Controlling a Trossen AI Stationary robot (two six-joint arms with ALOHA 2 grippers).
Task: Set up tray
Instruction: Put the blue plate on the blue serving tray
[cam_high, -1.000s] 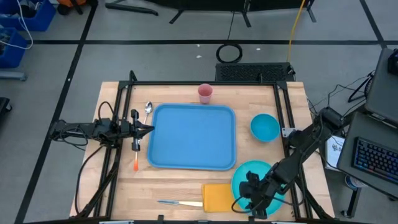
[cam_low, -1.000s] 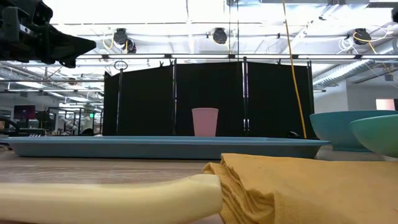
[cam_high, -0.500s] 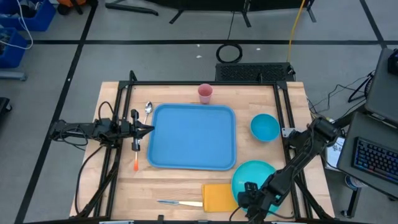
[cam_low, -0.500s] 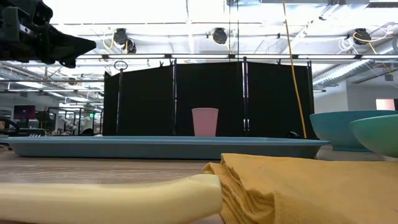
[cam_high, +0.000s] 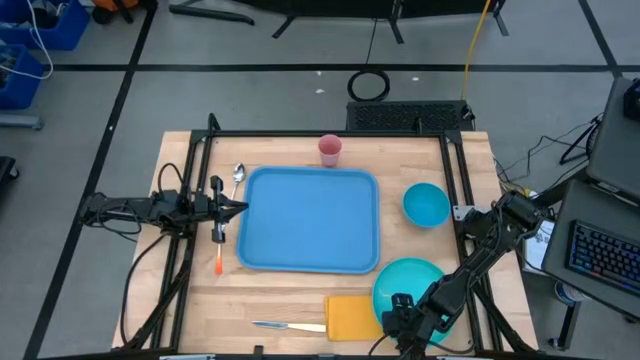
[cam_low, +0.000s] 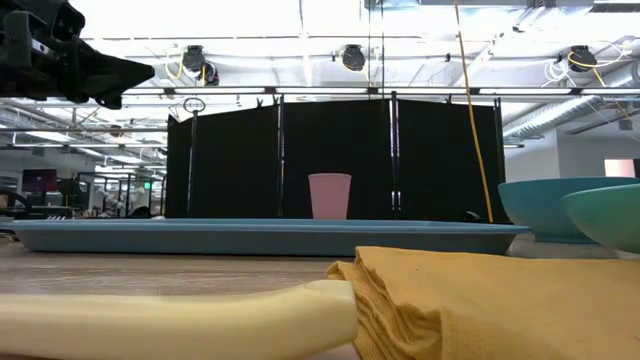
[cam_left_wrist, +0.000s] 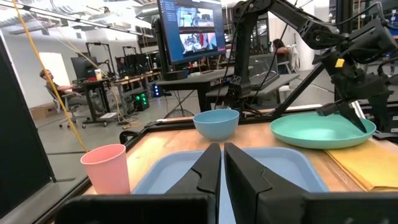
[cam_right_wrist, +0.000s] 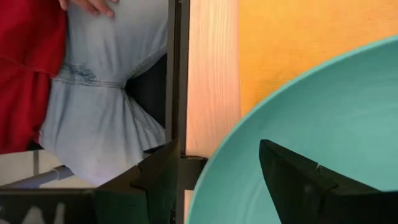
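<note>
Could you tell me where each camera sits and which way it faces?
High: overhead, looking down on tray and both arms.
Low: tabletop level, past napkin to pink cup; left arm overhead.
Left wrist: over tray, shut fingers, facing plate.
Right wrist: above plate's rim, open fingers.
Both wrist views share the plate.

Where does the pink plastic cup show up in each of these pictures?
High view: pink plastic cup, top centre, beyond the large blue plastic tray.
Low view: centre, behind the tray.
Left wrist view: lower left, beside the tray.
Right wrist view: not visible.
Shared landmark: the tray.
</note>
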